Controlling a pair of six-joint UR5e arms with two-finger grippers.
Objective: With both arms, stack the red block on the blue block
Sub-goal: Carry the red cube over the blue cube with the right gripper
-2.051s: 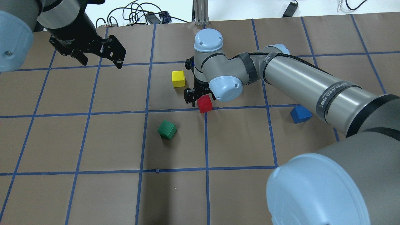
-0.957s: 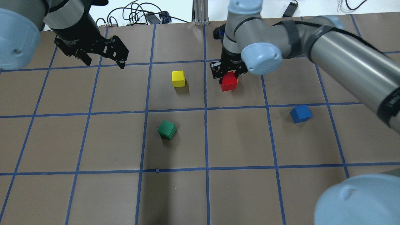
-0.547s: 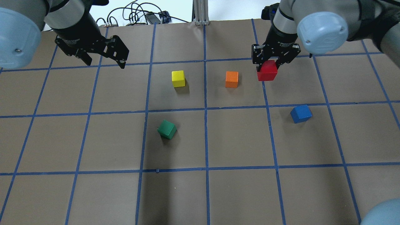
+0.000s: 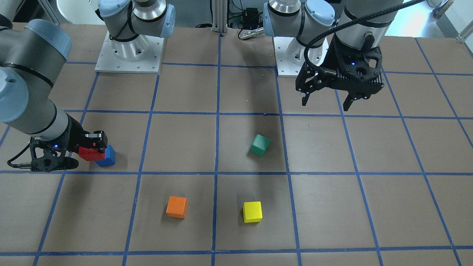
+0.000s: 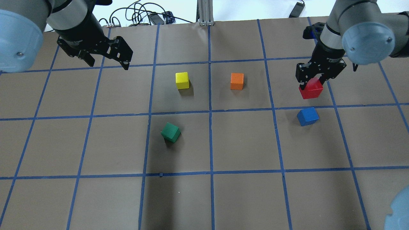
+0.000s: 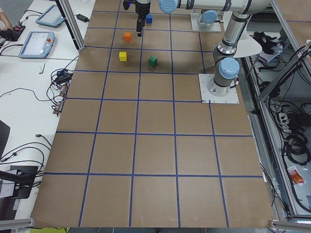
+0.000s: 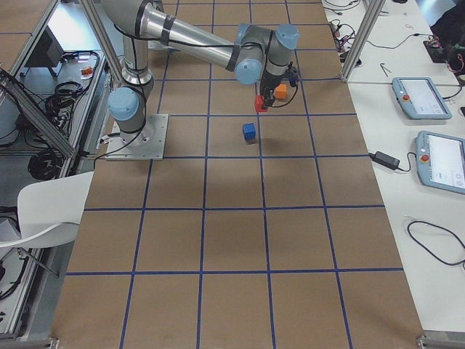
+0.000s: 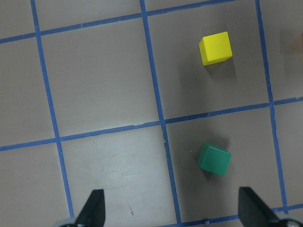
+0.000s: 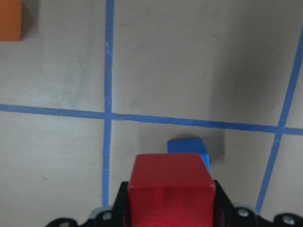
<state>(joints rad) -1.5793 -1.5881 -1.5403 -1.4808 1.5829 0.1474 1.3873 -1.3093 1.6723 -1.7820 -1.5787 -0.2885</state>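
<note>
We hold the red block [image 5: 310,91] clamped in the right fingers [image 5: 300,78] above the surface [image 5: 243,143], near the blue block [image 5: 307,116], for placement; left fingers [image 8: 93,210] stand wide, empty, well apart.

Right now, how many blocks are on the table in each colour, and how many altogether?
red block: 0
blue block: 1
green block: 1
yellow block: 1
orange block: 1
Total: 4 blocks
</note>
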